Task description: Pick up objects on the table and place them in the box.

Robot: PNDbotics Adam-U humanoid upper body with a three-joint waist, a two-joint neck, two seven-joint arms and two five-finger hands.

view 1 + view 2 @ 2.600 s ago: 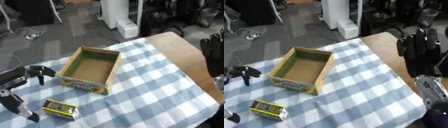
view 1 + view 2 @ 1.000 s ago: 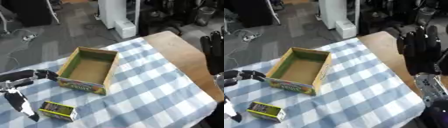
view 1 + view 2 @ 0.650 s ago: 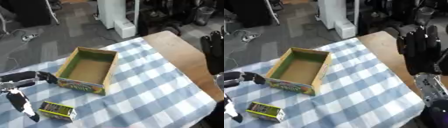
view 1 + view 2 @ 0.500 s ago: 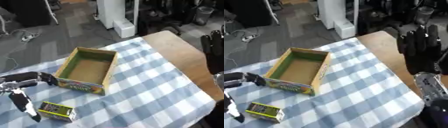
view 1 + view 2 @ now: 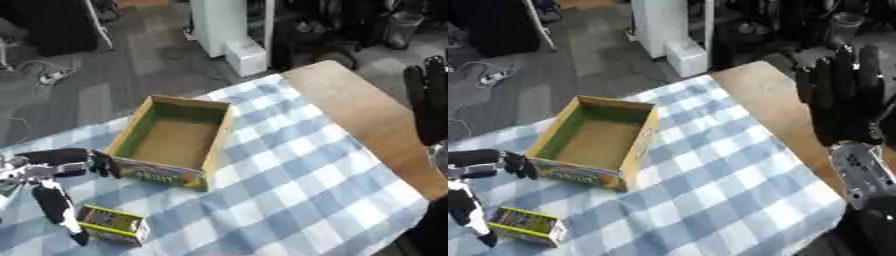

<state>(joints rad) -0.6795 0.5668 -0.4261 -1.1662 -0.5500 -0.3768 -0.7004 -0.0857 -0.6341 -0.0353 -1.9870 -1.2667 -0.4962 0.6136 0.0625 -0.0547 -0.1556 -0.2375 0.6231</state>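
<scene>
Small packet (image 5: 112,224) lies flat – long axis left-right – before the box (image 5: 173,140).

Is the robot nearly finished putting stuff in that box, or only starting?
Only starting, it seems. The cardboard box looks empty. The left hand is open beside the small green-and-yellow packet, not holding it. The right hand is raised open at the right edge. Grasping and placing the packet remain.

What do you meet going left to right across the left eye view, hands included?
Left hand → small green and yellow packet → open cardboard box → bare wooden tabletop beyond the checked cloth → right hand, raised open at the right edge.
</scene>
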